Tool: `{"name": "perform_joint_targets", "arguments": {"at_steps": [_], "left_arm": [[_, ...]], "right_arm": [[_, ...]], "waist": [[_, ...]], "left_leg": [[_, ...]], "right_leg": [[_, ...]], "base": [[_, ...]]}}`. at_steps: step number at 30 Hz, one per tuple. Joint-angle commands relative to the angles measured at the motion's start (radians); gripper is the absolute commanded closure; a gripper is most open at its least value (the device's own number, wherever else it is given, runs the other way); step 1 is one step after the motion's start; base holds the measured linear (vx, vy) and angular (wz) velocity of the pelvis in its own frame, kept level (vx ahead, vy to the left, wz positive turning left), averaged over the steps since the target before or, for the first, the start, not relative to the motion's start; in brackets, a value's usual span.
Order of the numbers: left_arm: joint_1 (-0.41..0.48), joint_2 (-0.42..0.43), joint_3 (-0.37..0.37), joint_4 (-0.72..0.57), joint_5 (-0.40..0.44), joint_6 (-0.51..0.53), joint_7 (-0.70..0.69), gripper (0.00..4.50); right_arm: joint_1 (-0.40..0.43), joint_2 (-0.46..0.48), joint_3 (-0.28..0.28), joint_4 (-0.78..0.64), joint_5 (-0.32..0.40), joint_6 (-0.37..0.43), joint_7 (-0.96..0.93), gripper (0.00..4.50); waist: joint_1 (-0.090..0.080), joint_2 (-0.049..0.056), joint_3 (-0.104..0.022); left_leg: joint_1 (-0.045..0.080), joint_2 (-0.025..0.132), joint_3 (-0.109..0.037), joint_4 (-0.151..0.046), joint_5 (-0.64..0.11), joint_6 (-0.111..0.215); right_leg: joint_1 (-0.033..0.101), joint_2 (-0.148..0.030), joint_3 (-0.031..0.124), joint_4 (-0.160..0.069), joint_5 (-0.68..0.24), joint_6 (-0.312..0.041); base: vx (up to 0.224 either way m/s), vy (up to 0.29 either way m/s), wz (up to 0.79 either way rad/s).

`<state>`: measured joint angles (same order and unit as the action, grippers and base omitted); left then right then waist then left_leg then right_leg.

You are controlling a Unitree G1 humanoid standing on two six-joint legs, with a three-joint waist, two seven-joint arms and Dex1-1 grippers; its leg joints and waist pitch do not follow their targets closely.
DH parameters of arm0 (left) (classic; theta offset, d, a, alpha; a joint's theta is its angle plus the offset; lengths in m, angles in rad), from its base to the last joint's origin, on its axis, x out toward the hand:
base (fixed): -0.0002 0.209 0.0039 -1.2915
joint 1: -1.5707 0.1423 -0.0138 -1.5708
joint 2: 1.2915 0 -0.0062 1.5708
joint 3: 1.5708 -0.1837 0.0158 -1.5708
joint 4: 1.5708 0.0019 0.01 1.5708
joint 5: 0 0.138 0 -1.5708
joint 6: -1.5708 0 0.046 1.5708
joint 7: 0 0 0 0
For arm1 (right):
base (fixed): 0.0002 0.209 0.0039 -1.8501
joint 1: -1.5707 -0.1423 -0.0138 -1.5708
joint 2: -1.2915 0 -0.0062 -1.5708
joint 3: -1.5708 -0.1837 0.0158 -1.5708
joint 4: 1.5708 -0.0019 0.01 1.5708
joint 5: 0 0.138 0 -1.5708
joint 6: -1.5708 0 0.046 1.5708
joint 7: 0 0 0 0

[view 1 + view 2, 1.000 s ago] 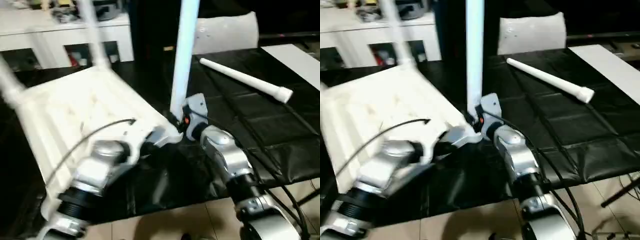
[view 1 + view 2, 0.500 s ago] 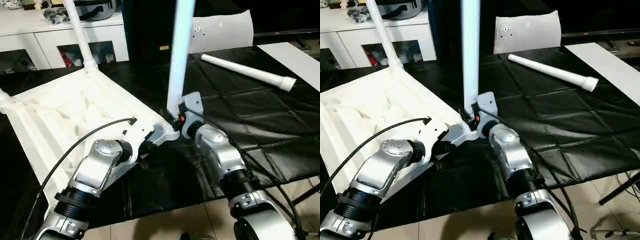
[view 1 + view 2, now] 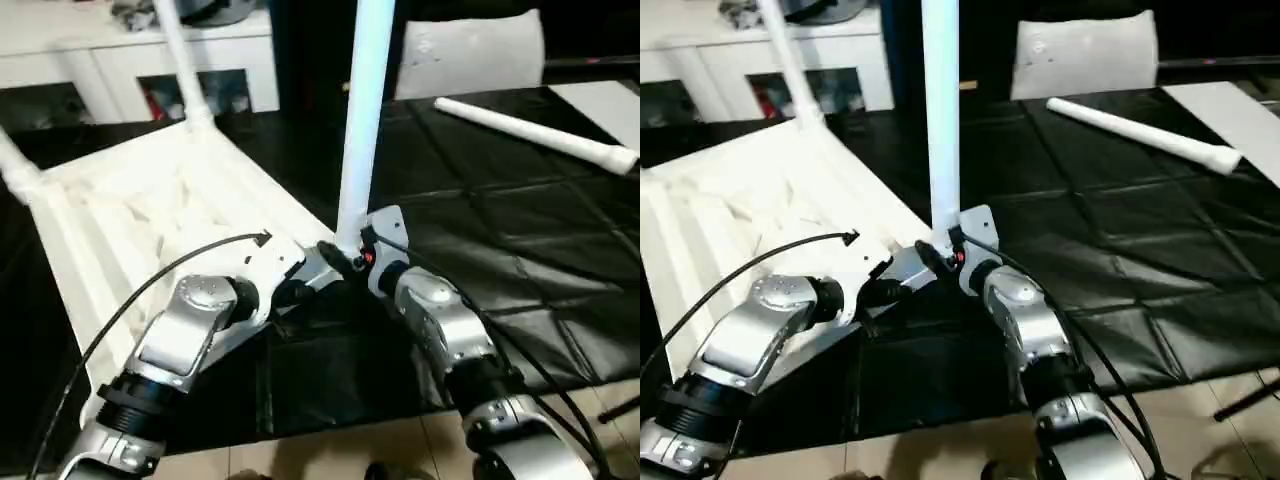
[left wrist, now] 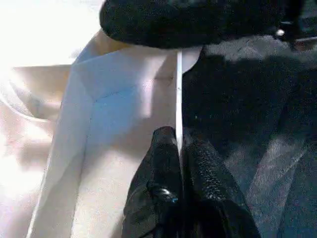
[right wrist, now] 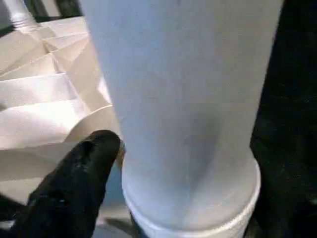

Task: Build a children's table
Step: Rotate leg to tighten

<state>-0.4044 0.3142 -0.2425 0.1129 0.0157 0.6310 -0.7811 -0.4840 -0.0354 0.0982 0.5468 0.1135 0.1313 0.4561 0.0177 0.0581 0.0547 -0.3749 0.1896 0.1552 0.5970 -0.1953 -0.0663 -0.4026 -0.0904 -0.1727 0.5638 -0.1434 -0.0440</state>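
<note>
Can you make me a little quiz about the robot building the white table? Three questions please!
1. True or false: the table top lies with its ribbed underside up.
2. How many legs stand upright in the corner sockets?
A. one
B. three
C. four
3. Fill in: the left gripper is pinching the table top's thin ____.

Key:
1. True.
2. B: the near leg by the right gripper, the back leg and the far-left leg. A fourth, the loose leg, lies on the black table.
3. Edge.
</note>
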Motion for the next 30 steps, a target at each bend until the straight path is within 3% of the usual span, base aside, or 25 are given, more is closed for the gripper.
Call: {"name": "perform_joint_targets", "arguments": {"at_steps": [1,4,6,8,14,17,18,23,26,30], "left_arm": [[-0.048,0.026,0.023,-0.009,-0.015,-0.053,-0.018,4.50],[-0.050,0.047,0.023,0.006,-0.022,-0.074,-0.040,4.50],[-0.052,0.056,0.021,0.014,-0.022,-0.083,-0.050,4.50],[-0.058,0.070,0.020,0.034,-0.024,-0.102,-0.067,4.50],[-0.064,0.087,0.009,0.055,-0.038,-0.136,-0.105,4.50],[-0.073,0.096,-0.007,0.078,-0.043,-0.178,-0.141,4.50],[-0.074,0.095,-0.008,0.082,-0.046,-0.183,-0.148,4.50],[-0.068,0.120,-0.031,0.099,-0.055,-0.236,-0.224,4.50],[-0.068,0.129,-0.037,0.112,-0.051,-0.256,-0.242,4.50],[-0.072,0.130,-0.039,0.130,-0.051,-0.278,-0.256,4.50]], "right_arm": [[0.054,-0.026,0.004,-0.056,0.011,0.036,0.028,0.13],[0.114,-0.058,0.005,-0.143,0.023,0.056,0.055,0.06],[0.131,-0.069,0.004,-0.168,0.028,0.061,0.064,0.06],[0.172,-0.097,-0.002,-0.229,0.038,0.073,0.087,0.06],[0.219,-0.141,-0.008,-0.334,0.062,0.100,0.126,0.06],[0.227,-0.172,-0.019,-0.378,0.091,0.106,0.167,0.06],[0.226,-0.178,-0.020,-0.384,0.096,0.106,0.178,0.06],[0.219,-0.236,-0.015,-0.416,0.122,0.121,0.266,0.06],[0.216,-0.248,-0.015,-0.417,0.122,0.126,0.273,0.06],[0.212,-0.259,-0.016,-0.417,0.125,0.128,0.281,0.06]], "waist": [[0.009,0.012,-0.074],[0.021,0.010,-0.072],[0.020,0.008,-0.070],[0.020,0.009,-0.069],[0.023,0.005,-0.070],[0.024,-0.001,-0.070],[0.028,0.002,-0.071],[0.040,0.000,-0.073],[0.050,0.002,-0.074],[0.060,-0.003,-0.074]], "left_leg": [[0.007,0.046,-0.014,-0.069,-0.202,0.075],[0.011,0.046,-0.013,-0.072,-0.222,0.063],[0.009,0.045,-0.014,-0.074,-0.243,0.056],[0.014,0.043,-0.013,-0.073,-0.258,0.052],[0.011,0.043,-0.014,-0.072,-0.240,0.062],[0.011,0.043,-0.013,-0.071,-0.229,0.068],[0.013,0.044,-0.013,-0.070,-0.227,0.072],[0.013,0.045,-0.010,-0.068,-0.199,0.080],[0.015,0.047,-0.010,-0.068,-0.192,0.076],[0.016,0.047,-0.008,-0.068,-0.193,0.069]], "right_leg": [[0.070,-0.076,0.074,-0.059,-0.237,-0.145],[0.068,-0.075,0.076,-0.066,-0.280,-0.120],[0.070,-0.076,0.073,-0.069,-0.317,-0.109],[0.065,-0.075,0.073,-0.076,-0.350,-0.098],[0.067,-0.074,0.073,-0.075,-0.353,-0.087],[0.065,-0.074,0.072,-0.077,-0.353,-0.085],[0.064,-0.075,0.072,-0.076,-0.357,-0.082],[0.064,-0.075,0.075,-0.071,-0.323,-0.093],[0.062,-0.075,0.075,-0.069,-0.314,-0.099],[0.064,-0.076,0.075,-0.070,-0.332,-0.092]], "base": [[0.000,0.000,0.00],[0.000,0.000,0.00],[0.000,0.000,0.00],[0.000,0.000,0.00],[0.000,0.000,0.00],[0.000,0.000,0.00],[0.000,0.000,0.00],[0.000,0.000,0.00],[0.000,0.000,0.00],[0.000,0.000,0.00]]}}
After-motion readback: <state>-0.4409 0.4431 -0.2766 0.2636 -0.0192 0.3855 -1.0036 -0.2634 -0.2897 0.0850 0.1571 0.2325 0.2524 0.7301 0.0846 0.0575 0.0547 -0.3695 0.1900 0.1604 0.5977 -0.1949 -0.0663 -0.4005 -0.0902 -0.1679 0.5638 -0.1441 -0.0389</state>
